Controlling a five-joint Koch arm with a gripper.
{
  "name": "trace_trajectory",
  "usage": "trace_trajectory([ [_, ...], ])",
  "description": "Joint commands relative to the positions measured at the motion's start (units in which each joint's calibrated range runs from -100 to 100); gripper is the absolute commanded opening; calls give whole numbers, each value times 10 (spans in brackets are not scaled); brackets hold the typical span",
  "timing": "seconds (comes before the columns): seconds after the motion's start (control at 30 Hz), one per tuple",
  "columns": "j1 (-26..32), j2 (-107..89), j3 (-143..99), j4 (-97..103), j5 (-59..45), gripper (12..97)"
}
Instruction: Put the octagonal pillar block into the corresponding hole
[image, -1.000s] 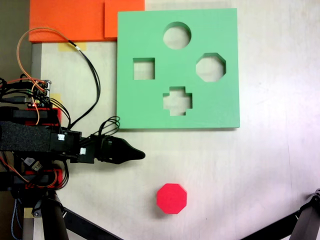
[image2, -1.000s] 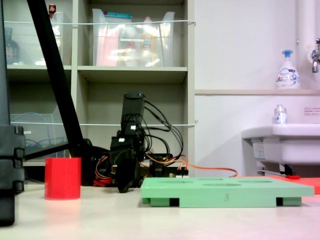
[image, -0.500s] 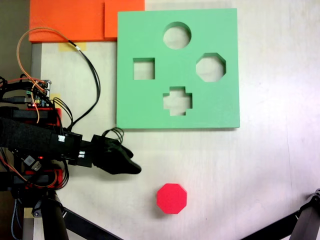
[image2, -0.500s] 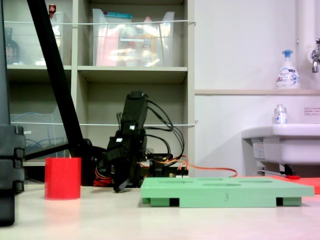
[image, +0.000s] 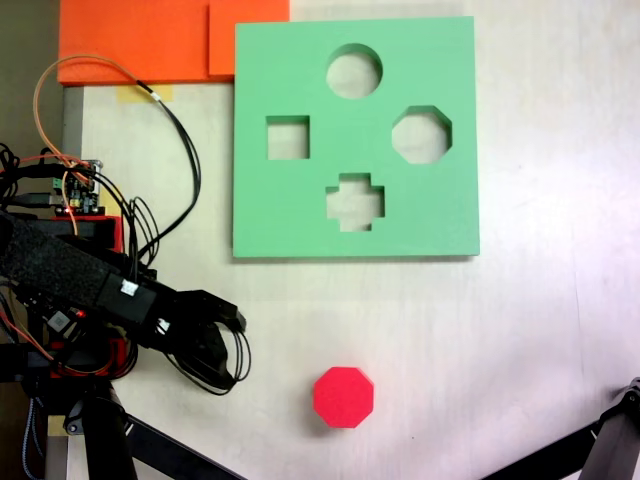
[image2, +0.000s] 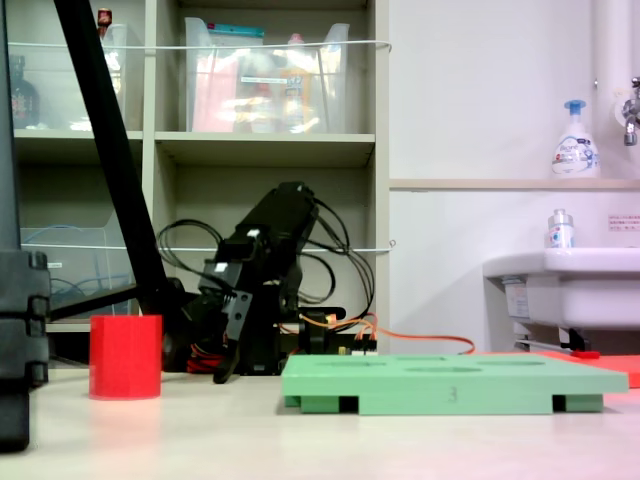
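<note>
The octagonal pillar block (image: 343, 397) is bright red and stands alone on the pale table, below the green board (image: 300, 215); from the side the block (image2: 125, 357) appears at the left. The corresponding hole (image: 421, 135) is the eight-sided cutout at the board's right, and it is empty. My gripper (image: 222, 345) hangs to the left of the block, tilted down toward the table and well apart from the block. In the side view the gripper (image2: 220, 375) points down near the table, between the block and the board (image2: 452, 382). How its jaws stand is not clear.
The board also has a round (image: 354, 70), a square (image: 287, 137) and a cross-shaped (image: 355, 202) cutout. Orange foam sheets (image: 150, 40) lie at the top left. Loose cables (image: 180, 140) and tripod legs (image: 110, 430) crowd the left edge. A sink (image2: 565, 285) stands at the right.
The arm has swung from pointing right beside the board toward the red block and tilted its gripper down. Block and board have not moved.
</note>
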Motion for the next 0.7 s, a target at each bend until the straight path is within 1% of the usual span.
trace_trajectory([
  [0.0,2,-3,18,-237,6,464],
  [0.1,2,-3,85,-301,12,433],
  [0.33,10,-3,275,-409,22,437],
  [0.43,25,-3,415,-490,30,535],
  [0.5,29,15,506,-543,31,552],
  [0.57,30,95,601,-593,31,566],
  [0.67,35,175,681,-614,31,619],
])
